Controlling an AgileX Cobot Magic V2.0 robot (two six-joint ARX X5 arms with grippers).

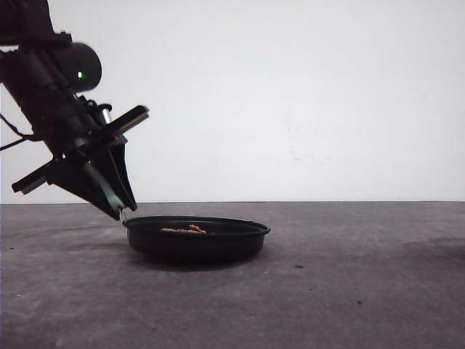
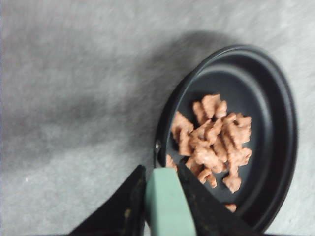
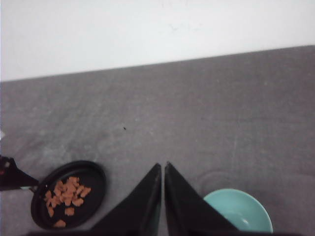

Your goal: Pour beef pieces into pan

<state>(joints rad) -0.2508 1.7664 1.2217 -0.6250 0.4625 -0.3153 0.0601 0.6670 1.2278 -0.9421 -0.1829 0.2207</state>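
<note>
Already heaped in the pan: beef pieces, right of centre in the left wrist frame. Left hand pinching the mint handle, presumably to steady it. Right hand pressed together, idle above the tabletop, beside an emptied teal bowl.

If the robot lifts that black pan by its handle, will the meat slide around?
Probably. The beef pieces lie loose in a heap, so tilting the pan could shift them. The left gripper clamps only the green handle, so the far side might sag.
</note>
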